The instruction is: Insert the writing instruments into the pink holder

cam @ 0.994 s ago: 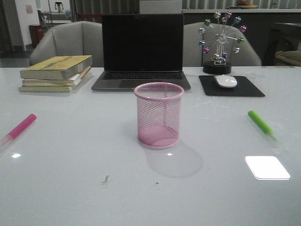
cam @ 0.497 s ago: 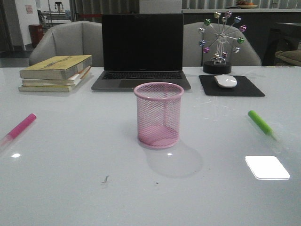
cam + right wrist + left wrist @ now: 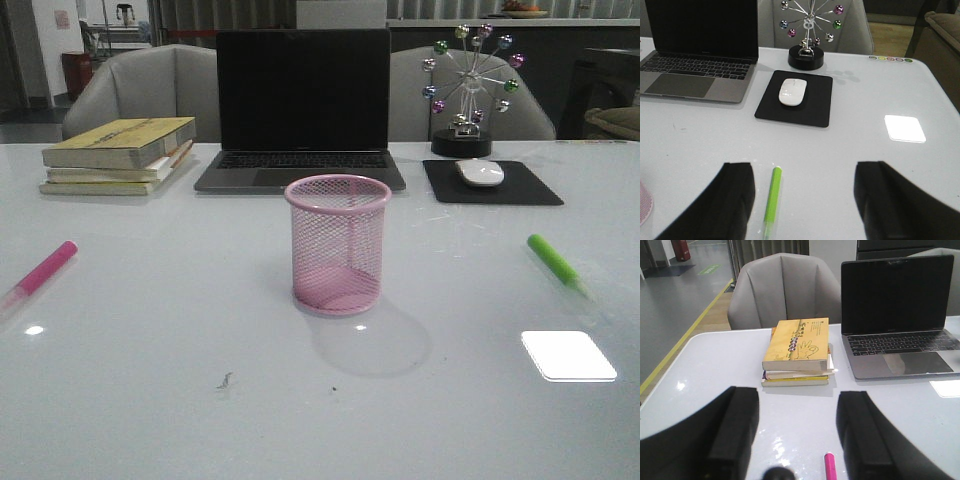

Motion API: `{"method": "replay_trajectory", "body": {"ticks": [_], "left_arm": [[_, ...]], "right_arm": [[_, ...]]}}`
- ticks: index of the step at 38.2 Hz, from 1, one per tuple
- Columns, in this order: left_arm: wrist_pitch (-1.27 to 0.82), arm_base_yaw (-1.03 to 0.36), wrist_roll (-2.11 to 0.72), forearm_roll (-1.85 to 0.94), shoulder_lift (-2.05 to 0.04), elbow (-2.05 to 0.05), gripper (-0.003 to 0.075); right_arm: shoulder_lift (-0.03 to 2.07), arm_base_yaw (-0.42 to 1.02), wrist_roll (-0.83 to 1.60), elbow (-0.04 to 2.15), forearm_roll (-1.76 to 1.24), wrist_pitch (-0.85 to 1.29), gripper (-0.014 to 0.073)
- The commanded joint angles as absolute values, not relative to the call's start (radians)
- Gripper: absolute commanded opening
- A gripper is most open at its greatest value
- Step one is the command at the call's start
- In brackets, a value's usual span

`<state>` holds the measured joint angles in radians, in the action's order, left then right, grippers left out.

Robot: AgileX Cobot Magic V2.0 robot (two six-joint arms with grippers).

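The pink holder (image 3: 338,244), a round wire-mesh cup, stands upright and empty at the table's middle. A hot pink marker (image 3: 41,271) lies flat near the left edge; a bright green marker (image 3: 556,264) lies flat on the right. Neither gripper shows in the front view. In the left wrist view my left gripper (image 3: 797,432) is open above the table, the pink marker's end (image 3: 829,465) between its fingers, nearer one. My right gripper (image 3: 805,197) is open too, with the green marker (image 3: 772,200) lying between its fingers close to one of them.
An open laptop (image 3: 302,108) sits behind the holder. A stack of books (image 3: 118,155) lies at the back left. At the back right are a black mouse pad (image 3: 490,183) with a white mouse (image 3: 480,171) and a ball ornament (image 3: 465,90).
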<state>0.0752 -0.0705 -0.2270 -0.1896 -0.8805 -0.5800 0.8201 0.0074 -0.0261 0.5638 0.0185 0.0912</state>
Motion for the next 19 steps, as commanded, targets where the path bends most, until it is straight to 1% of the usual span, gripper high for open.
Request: {"method": "replay_trajectory", "body": {"ticks": [1,9,19], "left_arm": [[0.148,-0.072,-0.218,-0.198,-0.874,-0.616,0.0428],[0.154,-0.072,-0.218,-0.198,-0.874,-0.616,0.0428],[0.154,-0.072,-0.218,-0.198,-0.874,-0.616,0.0428]], "right_arm": [[0.817,0.005,-0.023,0.597,0.009,0.035,0.0542],[0.858,0.005,-0.023,0.668,-0.023,0.153,0.0542],[1.021,0.005,-0.023,0.883,-0.023,0.311,0.0542]]}}
